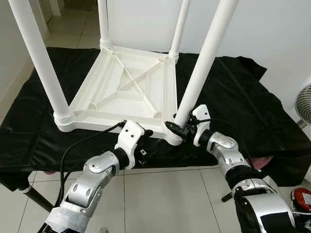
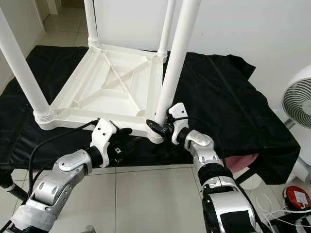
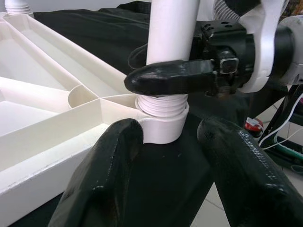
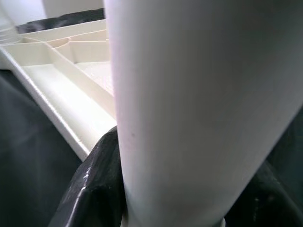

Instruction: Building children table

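Note:
A white children's table top (image 1: 121,92) lies upside down on a black cloth (image 1: 243,97), with its legs pointing up. My right gripper (image 1: 177,128) is shut on the near-right leg (image 1: 204,63) just above its threaded corner socket (image 3: 163,118). In the right wrist view the leg (image 4: 199,113) stands between black fingers (image 4: 94,179). My left gripper (image 1: 146,138) is open at the table's front rim, left of that corner. Its fingers (image 3: 109,175) stand wide apart on either side of the socket, not touching it.
Three more legs stand at the near-left (image 1: 39,63), far-left (image 1: 103,24) and far-right (image 1: 181,26) corners. A white fan (image 2: 299,104) and a red object (image 2: 296,196) are on the right by the wall. Tiled floor lies below the cloth's front edge.

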You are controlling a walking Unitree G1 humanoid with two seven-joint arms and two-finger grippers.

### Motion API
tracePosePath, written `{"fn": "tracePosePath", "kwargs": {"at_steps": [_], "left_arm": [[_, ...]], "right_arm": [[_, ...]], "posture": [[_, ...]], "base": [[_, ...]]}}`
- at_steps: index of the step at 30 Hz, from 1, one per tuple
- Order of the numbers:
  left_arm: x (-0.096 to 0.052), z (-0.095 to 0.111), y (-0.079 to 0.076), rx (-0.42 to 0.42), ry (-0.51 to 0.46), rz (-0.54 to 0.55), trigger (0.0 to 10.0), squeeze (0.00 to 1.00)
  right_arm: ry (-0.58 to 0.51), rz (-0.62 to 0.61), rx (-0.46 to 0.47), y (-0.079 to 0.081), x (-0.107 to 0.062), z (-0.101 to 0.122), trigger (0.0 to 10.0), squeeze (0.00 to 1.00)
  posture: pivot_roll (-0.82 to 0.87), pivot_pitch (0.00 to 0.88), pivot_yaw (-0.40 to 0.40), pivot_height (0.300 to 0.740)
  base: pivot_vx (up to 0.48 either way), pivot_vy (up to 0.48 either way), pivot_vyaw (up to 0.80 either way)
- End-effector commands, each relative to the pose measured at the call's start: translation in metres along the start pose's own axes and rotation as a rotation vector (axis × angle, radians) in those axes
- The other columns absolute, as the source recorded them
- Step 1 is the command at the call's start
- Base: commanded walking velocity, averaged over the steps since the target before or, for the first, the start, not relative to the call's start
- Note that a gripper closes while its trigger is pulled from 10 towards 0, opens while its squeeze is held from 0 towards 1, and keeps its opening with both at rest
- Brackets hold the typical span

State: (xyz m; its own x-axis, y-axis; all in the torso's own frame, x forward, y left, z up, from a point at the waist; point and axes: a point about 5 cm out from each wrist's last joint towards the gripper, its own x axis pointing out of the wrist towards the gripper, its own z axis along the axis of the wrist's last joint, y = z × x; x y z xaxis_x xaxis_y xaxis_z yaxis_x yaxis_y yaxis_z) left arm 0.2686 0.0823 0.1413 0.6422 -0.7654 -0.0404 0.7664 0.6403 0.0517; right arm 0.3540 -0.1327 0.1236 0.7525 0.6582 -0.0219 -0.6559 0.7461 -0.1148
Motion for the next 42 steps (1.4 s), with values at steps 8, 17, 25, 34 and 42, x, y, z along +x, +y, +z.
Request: {"fn": "tracePosePath", "kwargs": {"at_steps": [8,17,25,34,42], "left_arm": [[0.003,0.001,-0.006,0.022,0.008,-0.052,10.0,0.0],[0.003,0.001,-0.006,0.018,0.006,-0.05,10.0,0.0],[0.005,0.001,-0.009,0.01,0.0,-0.054,10.0,0.0],[0.003,0.001,-0.007,0.014,0.004,-0.052,10.0,0.0],[0.004,0.005,-0.006,0.019,-0.006,-0.058,10.0,0.0]], "right_arm": [[0.017,-0.282,0.078,0.008,-0.001,-0.01,10.0,0.0],[-0.026,-0.61,0.168,0.037,-0.001,-0.008,10.0,0.0],[-0.091,-0.573,0.22,0.056,0.007,0.005,10.0,0.0],[-0.112,-0.422,0.17,0.039,-0.007,0.013,10.0,1.0],[-0.054,-0.16,0.015,0.012,-0.022,0.015,10.0,0.0]], "posture": [[0.03,0.002,-0.07,0.74],[0.03,0.0,-0.08,0.74],[0.03,0.0,-0.086,0.74],[0.03,0.0,-0.081,0.74],[0.03,0.0,-0.078,0.74]], "base": [[0.0,0.0,0.0],[0.0,0.0,0.0],[0.0,0.0,0.0],[0.0,0.0,0.0],[0.0,0.0,0.0]]}}
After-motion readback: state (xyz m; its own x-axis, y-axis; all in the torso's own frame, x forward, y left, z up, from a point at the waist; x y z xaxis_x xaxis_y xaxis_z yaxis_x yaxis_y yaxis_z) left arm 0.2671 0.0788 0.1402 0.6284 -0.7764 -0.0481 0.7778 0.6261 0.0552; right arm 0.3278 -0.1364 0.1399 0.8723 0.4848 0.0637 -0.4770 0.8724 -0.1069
